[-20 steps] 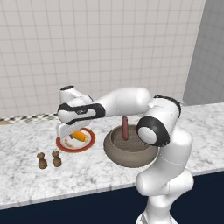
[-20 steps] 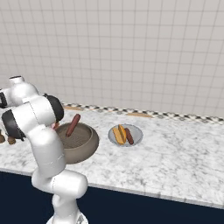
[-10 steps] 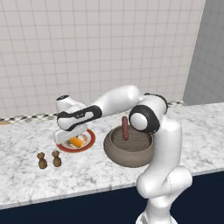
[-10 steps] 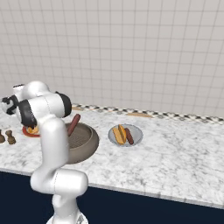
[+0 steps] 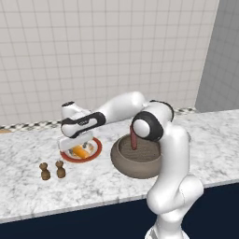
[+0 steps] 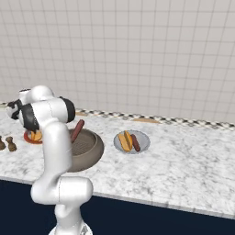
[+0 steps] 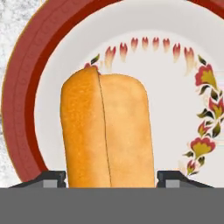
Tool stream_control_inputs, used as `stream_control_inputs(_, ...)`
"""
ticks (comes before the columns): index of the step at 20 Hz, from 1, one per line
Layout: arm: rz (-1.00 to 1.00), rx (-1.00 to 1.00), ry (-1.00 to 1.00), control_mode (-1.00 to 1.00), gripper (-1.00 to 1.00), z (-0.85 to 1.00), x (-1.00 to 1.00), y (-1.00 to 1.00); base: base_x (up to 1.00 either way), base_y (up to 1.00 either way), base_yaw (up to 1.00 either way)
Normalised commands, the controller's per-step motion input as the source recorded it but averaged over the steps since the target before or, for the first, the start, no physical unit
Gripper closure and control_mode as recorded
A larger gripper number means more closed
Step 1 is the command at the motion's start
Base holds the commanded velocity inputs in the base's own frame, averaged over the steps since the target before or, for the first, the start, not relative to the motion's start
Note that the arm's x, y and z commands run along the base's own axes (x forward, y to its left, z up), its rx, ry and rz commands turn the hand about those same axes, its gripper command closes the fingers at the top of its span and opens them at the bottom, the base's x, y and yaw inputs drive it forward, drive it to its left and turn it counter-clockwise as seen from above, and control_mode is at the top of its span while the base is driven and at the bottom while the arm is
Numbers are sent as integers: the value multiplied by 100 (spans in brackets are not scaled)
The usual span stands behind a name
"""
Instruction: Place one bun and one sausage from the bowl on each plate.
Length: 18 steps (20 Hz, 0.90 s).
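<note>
In the hand view a bun (image 7: 107,131) lies on the white plate with the red rim (image 7: 26,92). My gripper (image 7: 109,179) stands open, one tip just off each long side of the bun. In the left base view the gripper (image 5: 76,145) hangs low over that plate (image 5: 93,152) and its bun (image 5: 79,151). The bowl (image 5: 137,163) to the right holds a sausage (image 5: 134,139) leaning on its wall. The pale grey plate (image 6: 143,137) carries another bun (image 6: 125,140) and a second sausage (image 6: 136,142).
Two small brown shakers (image 5: 45,172) (image 5: 60,169) stand in front of the red-rimmed plate, toward the counter's front edge. My own arm arches over the bowl (image 6: 87,151). The tiled wall runs behind the counter.
The hand has come down a little lower over the red-rimmed plate with the bun. The bowl, its sausage and the grey plate have not moved.
</note>
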Motion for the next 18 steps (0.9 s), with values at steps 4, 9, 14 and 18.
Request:
stream_control_inputs(4, 0, 7, 0, -100, -100, 0, 13, -21, 0, 0, 0)
stream_control_inputs(9, 0, 9, -20, -100, -100, 66, -69, -39, 0, 0, 0)
stream_control_inputs(14, -1, 7, -28, -100, -100, 97, -90, -63, 0, 0, 0)
stream_control_inputs(18, -9, 2, -12, -100, -100, 71, -20, -97, 0, 0, 0)
